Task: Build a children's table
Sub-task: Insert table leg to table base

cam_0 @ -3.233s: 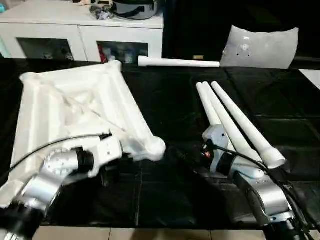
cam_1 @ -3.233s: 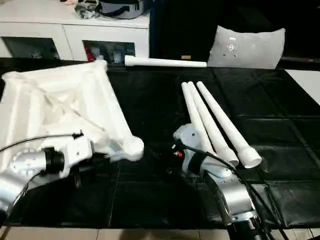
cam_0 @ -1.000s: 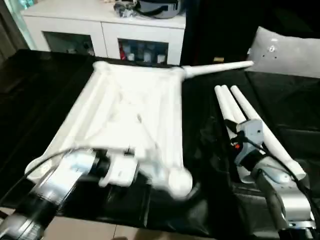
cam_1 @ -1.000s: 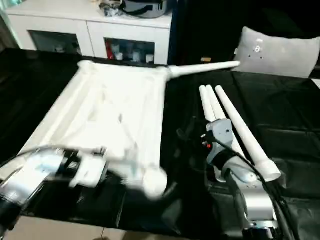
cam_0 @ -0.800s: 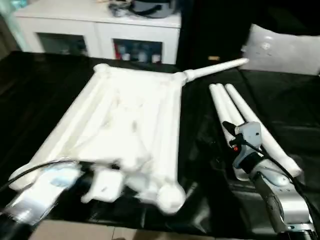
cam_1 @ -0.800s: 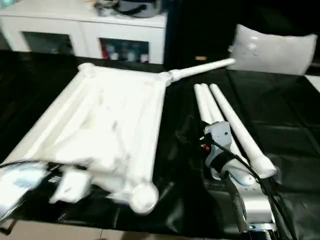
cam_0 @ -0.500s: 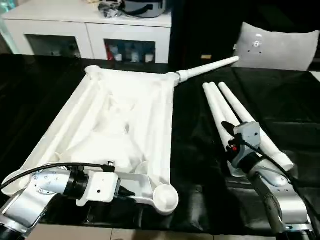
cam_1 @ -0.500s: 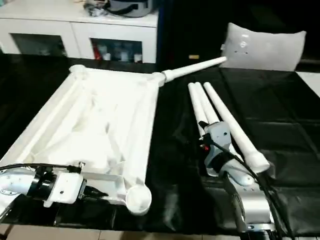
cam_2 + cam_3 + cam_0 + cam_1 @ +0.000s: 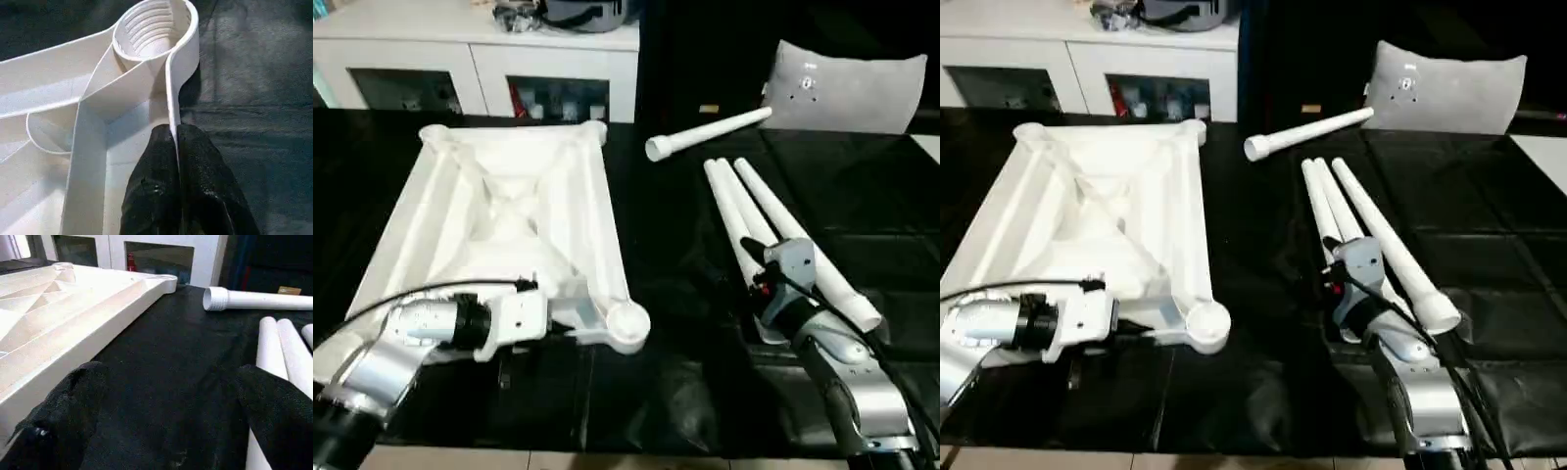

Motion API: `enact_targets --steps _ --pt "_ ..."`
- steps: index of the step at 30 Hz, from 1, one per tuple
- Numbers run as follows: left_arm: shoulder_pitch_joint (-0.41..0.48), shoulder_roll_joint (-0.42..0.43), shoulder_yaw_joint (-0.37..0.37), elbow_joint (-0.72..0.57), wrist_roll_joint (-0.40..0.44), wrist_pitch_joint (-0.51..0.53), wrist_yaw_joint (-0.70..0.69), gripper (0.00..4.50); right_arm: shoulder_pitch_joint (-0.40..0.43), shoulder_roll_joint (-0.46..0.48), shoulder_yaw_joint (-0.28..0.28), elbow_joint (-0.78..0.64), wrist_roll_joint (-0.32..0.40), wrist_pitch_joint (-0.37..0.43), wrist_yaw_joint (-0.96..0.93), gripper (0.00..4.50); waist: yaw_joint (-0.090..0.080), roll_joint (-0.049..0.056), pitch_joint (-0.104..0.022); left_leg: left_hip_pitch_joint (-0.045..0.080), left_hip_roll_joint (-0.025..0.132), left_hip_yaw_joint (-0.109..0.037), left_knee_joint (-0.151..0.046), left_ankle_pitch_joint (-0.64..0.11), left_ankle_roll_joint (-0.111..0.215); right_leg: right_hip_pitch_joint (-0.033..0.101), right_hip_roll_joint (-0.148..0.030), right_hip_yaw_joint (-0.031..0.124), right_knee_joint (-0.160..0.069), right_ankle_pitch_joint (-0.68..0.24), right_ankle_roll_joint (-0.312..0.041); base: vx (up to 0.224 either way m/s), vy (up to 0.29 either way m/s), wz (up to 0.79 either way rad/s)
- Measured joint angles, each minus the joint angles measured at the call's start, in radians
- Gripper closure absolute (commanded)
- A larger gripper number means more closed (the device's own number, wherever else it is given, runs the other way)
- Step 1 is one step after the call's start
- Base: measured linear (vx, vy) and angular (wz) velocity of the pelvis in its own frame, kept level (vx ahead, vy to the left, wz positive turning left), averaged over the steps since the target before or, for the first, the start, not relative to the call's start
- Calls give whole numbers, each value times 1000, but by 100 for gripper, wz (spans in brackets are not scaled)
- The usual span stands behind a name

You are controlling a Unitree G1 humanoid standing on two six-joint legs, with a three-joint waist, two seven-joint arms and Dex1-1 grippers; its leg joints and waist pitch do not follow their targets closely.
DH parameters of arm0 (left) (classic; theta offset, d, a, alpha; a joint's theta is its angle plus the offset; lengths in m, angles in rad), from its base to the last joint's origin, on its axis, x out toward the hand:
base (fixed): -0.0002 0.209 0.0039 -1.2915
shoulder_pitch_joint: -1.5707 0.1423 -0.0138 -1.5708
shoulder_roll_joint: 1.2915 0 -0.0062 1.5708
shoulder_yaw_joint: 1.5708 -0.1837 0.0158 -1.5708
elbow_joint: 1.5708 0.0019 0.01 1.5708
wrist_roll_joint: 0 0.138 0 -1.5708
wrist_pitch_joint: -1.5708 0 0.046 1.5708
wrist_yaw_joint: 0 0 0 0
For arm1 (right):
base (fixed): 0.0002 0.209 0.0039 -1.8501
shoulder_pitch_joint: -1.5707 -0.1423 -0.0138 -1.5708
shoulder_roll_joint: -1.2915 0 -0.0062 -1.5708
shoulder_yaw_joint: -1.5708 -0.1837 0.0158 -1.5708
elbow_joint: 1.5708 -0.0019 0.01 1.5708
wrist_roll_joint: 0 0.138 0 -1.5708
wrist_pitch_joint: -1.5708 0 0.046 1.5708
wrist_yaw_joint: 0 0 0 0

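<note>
The children's table lies in parts on a black cloth. Its square white top (image 9: 509, 211) rests upside down at the left, ribs and round corner sockets facing up. My left gripper (image 9: 175, 129) is shut on the thin rim wall just beside the near right socket (image 9: 626, 321). Three white legs (image 9: 773, 235) lie side by side at the right. A fourth leg (image 9: 710, 132) lies crosswise farther back. My right gripper (image 9: 171, 372) hovers open over the cloth between the top and the three legs, holding nothing.
A white cabinet (image 9: 480, 49) with glass doors stands behind the work surface, with clutter on it. A grey cushion (image 9: 847, 83) leans at the back right. Black cloth (image 9: 666, 225) covers the surface up to its front edge (image 9: 607, 455).
The table top has swung left with my left gripper still on its rim. Its far right corner, which touched the lone leg's end, now lies apart from it. The right arm has moved a short way.
</note>
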Motion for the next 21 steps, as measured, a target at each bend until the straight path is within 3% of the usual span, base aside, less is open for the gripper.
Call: enact_targets --steps 1,3,7,8,14,17,18,21 --pt "-8 -1 -1 19 2 -17 0 450 0 0 0 0 0 0 0 3 1 0 0 0 0 0 0 0 0 0 0 0 0 0 0 0 0 0" --pt "-28 -2 2 65 -9 -44 -16 405 0 0 0 -1 2 3 0 0 1 0 0 0 0 0 0 0 0 0 0 0 0 -1 2 0 0 0" --pt "-22 9 19 65 -42 -41 -52 387 6 1 0 -18 4 13 -1 0 1 0 0 0 0 0 0 0 0 0 0 0 0 -2 3 0 0 0" --pt "-14 9 41 42 -70 -36 -63 363 6 1 0 -22 6 20 -2 0 3 0 0 1 0 0 0 0 0 0 0 0 0 -2 3 0 0 0" --pt "26 -34 155 -99 -252 95 -23 317 13 12 1 -100 8 56 -28 0 14 0 0 2 0 0 1 0 0 1 0 0 0 0 0 0 0 0" --pt "39 -110 218 -171 -326 202 110 303 9 12 2 -164 -3 180 -93 0 16 -2 -1 2 0 0 3 0 0 2 0 0 1 -1 2 0 0 0" --pt "40 -125 230 -189 -334 225 148 279 5 13 3 -181 -12 224 -115 0 15 -3 -1 2 0 0 3 0 0 2 0 0 1 -1 3 0 0 0" --pt "76 -170 250 -270 -334 305 266 264 -6 13 -1 -229 -39 408 -199 0 12 -4 -2 3 0 0 4 0 0 4 0 0 1 -2 4 0 0 0"
